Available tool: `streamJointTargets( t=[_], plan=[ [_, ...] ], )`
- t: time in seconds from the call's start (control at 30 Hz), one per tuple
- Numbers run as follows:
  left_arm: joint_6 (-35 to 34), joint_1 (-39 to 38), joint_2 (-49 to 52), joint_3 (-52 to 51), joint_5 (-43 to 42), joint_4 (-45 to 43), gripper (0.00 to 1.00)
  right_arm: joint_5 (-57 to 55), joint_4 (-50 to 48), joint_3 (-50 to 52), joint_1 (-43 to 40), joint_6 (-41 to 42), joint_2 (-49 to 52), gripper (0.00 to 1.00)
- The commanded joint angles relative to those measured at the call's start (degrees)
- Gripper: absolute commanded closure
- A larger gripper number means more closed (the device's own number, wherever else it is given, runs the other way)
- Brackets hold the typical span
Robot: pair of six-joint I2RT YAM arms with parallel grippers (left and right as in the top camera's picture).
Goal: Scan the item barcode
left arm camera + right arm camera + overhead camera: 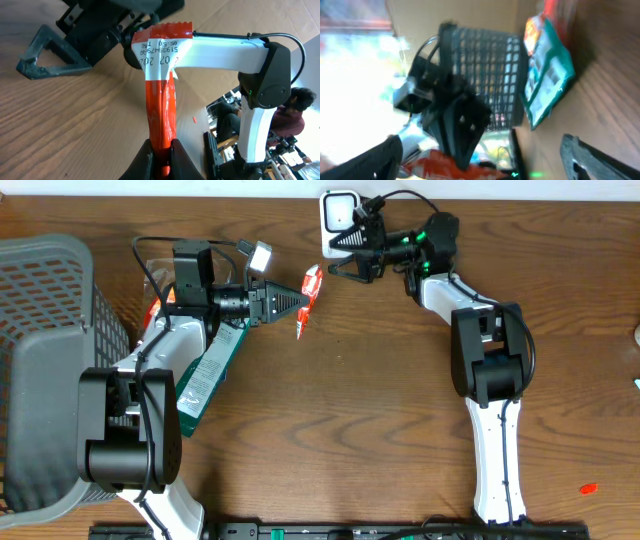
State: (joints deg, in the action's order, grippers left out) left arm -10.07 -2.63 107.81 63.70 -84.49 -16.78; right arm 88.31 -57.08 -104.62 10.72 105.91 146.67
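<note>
A red snack packet (310, 290) hangs above the table with my left gripper (298, 302) shut on its middle. In the left wrist view the packet (161, 100) rises from between the jaws (161, 157), its white printed label (161, 52) at the top. My right gripper (338, 256) stands open just right of the packet, nothing between its fingers, below a white square device (338, 210). One of its fingers (47, 52) shows beyond the label. The right wrist view is blurred: wide-spread fingers (590, 155) frame the left gripper and the red packet (440, 167).
A grey mesh basket (45, 350) fills the left edge. A green package (210, 370) lies under the left arm, an orange-red item (152, 313) behind it. A small red scrap (588, 488) lies at the front right.
</note>
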Motion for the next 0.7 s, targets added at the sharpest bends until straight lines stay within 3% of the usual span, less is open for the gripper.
streamJointTargets(
  t=[0.0,0.1,0.23,0.43,0.67],
  plan=[
    [0.1,0.2,0.6,1.2,0.1,-0.1,0.92,-1.8,11.3,-1.0,-1.6,-9.2,-1.3,0.01],
    [-0.8,0.2,0.6,1.2,0.1,-0.1,0.93,-9.4,31.3,-1.0,-4.0,-26.8,-1.2,0.01],
    [-1.0,0.2,0.6,1.2,0.1,-0.1,0.93,-28.7,55.1,-1.0,-8.4,-53.8,-1.3,0.01],
    [-2.1,0.2,0.6,1.2,-0.1,-0.1,0.92,-50.2,85.5,-3.4,-13.1,-82.5,-1.8,0.01],
    [-2.0,0.2,0.6,1.2,1.5,-0.1,0.93,-65.0,110.3,-16.1,-13.6,-102.7,-7.3,0.01]
  ],
)
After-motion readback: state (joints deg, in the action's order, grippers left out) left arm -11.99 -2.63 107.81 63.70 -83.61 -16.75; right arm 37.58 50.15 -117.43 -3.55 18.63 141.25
